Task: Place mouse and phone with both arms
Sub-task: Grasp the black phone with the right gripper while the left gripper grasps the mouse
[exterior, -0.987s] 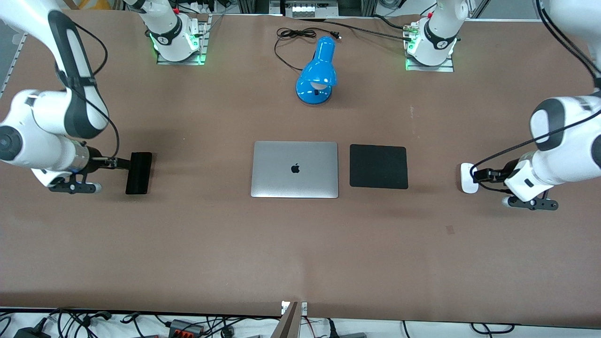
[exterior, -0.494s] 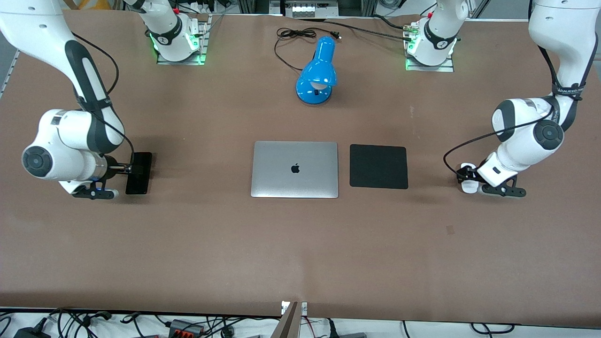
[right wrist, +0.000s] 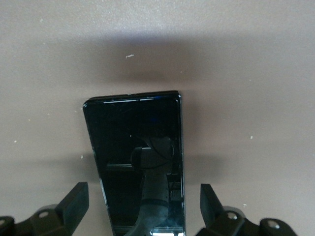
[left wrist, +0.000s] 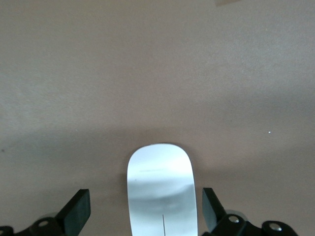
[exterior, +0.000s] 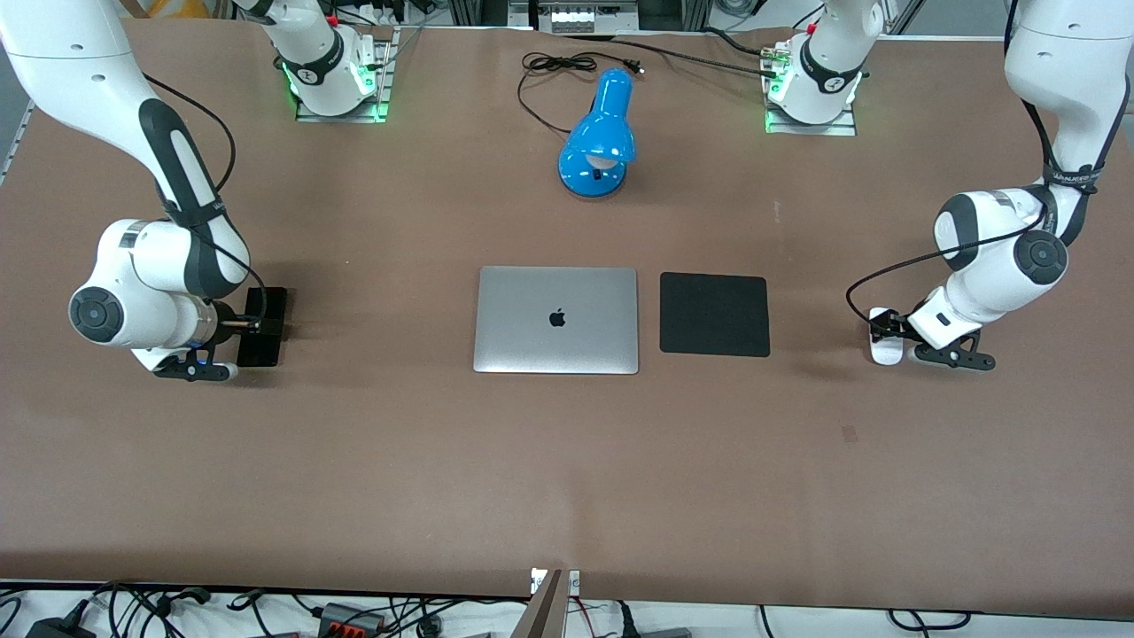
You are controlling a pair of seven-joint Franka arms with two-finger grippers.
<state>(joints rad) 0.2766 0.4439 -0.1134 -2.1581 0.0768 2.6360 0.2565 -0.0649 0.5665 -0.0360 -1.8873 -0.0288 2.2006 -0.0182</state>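
Observation:
The black phone (exterior: 265, 326) lies flat on the table at the right arm's end. My right gripper (exterior: 249, 325) is low over it and open. In the right wrist view the phone (right wrist: 133, 142) lies between the spread fingers (right wrist: 76, 201), with a gap on each side. The white mouse (exterior: 885, 339) lies on the table at the left arm's end. My left gripper (exterior: 882, 330) is low over it and open. In the left wrist view the mouse (left wrist: 160, 182) lies between the spread fingers (left wrist: 78, 209), which stand clear of it.
A closed silver laptop (exterior: 556, 319) lies mid-table with a black square pad (exterior: 714, 314) beside it toward the left arm's end. A blue desk lamp (exterior: 599, 137) with a black cable (exterior: 554, 64) stands farther from the front camera.
Both arms have lowered their grippers over their things: right over the phone, left over the mouse. Phone and mouse have not moved.

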